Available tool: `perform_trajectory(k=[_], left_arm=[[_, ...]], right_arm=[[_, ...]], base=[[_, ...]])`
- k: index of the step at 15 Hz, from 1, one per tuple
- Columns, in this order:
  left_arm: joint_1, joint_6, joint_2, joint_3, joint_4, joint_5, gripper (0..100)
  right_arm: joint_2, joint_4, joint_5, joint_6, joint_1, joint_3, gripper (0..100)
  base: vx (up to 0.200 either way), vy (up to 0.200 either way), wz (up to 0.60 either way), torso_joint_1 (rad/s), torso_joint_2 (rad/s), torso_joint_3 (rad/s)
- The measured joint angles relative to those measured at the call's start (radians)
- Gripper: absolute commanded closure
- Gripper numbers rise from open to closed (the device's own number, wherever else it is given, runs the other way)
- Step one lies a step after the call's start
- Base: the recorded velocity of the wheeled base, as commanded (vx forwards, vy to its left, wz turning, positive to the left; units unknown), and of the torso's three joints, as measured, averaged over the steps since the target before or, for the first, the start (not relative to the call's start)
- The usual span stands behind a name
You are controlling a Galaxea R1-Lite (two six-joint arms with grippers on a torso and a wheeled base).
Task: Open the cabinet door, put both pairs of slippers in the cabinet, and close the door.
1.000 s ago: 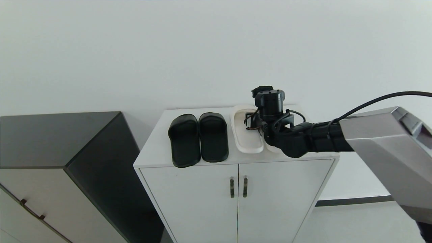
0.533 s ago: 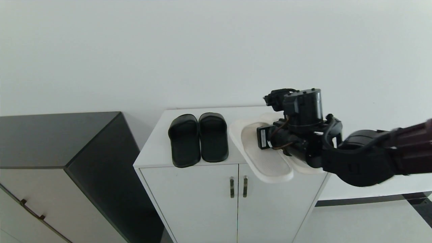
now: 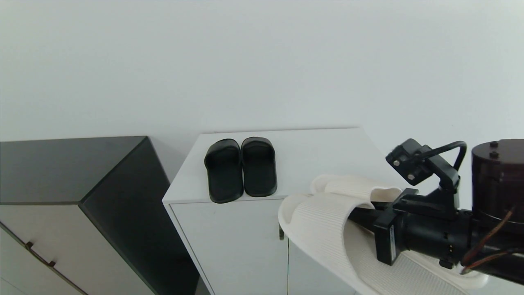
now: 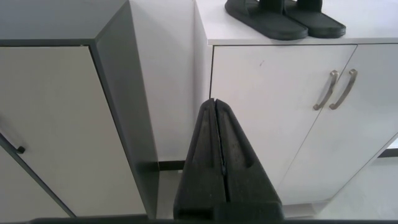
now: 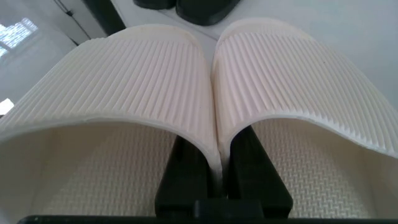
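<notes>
My right gripper point(image 3: 360, 215) is shut on the white pair of slippers point(image 3: 327, 221), pinching the two inner strap walls together point(image 5: 214, 124), and holds the pair in the air in front of the white cabinet's right door. The black pair of slippers point(image 3: 240, 169) lies side by side on the left part of the white cabinet's top point(image 3: 327, 151). Both cabinet doors are closed, with two metal handles point(image 4: 336, 89) at the centre seam. My left gripper point(image 4: 219, 124) is shut with nothing in it, low down, pointing at the gap between the two cabinets.
A dark-topped cabinet point(image 3: 73, 172) with pale drawer fronts stands left of the white cabinet, a narrow gap between them. A plain white wall runs behind both. Floor shows at the lower right.
My right gripper has lifted the white slippers off the cabinet top and drawn them back toward me. The black pair has stayed put.
</notes>
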Motion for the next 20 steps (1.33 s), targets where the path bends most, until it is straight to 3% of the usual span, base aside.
perform_trajectory(k=[6, 17, 20], left_arm=[[0.000, 0.000, 0.000, 0.000, 0.000, 0.001, 100], [0.000, 0.000, 0.000, 0.000, 0.000, 0.013, 100], [0.000, 0.001, 0.000, 0.000, -0.001, 0.012, 100]], right_arm=[[-0.039, -0.003, 0.011, 0.000, 0.002, 0.045, 100], [0.006, -0.045, 0.008, -0.003, 0.004, 0.038, 100], [0.020, -0.047, 0.008, -0.002, 0.004, 0.040, 100]], base=[[-0.167, 0.000, 0.00, 0.007, 0.00, 0.002], [0.000, 0.000, 0.00, 0.000, 0.00, 0.000], [0.000, 0.000, 0.00, -0.172, 0.40, 0.216]])
